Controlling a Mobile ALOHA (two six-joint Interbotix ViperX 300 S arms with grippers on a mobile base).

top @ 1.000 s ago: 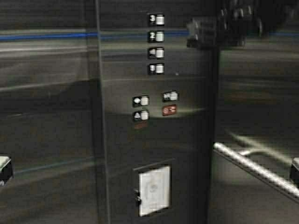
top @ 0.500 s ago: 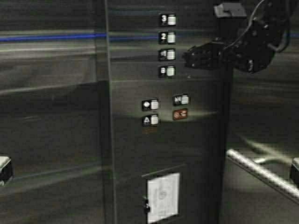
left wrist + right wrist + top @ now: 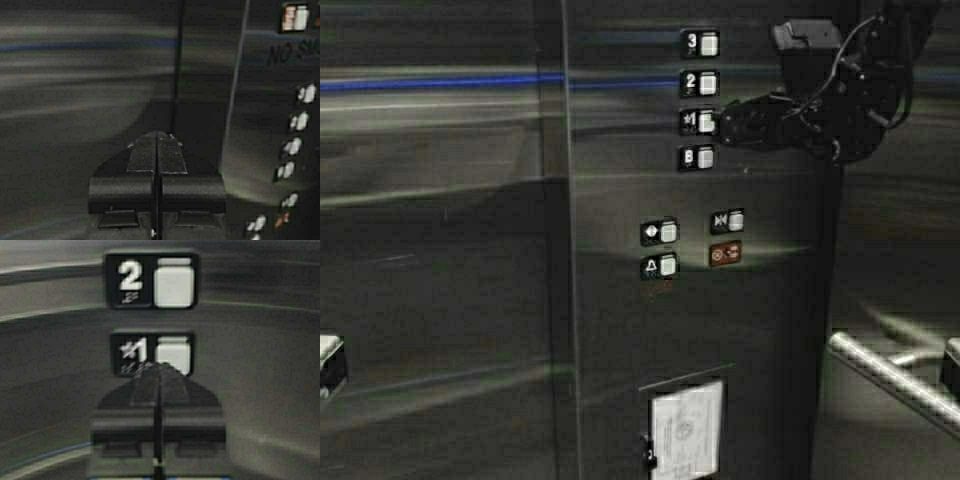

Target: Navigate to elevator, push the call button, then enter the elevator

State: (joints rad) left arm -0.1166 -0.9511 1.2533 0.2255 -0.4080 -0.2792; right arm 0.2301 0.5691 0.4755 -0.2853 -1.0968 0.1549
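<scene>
Pressing its closed black right gripper (image 3: 720,122) against the square pale floor-1 button (image 3: 172,352), the robot faces the brushed-steel elevator cabin panel (image 3: 700,330); ribbed left gripper (image 3: 156,145) closed.

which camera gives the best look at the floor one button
The right wrist view: the floor one button is large in the frame, right gripper at it. The high view shows it small; in the left wrist view the buttons are unreadable.
</scene>
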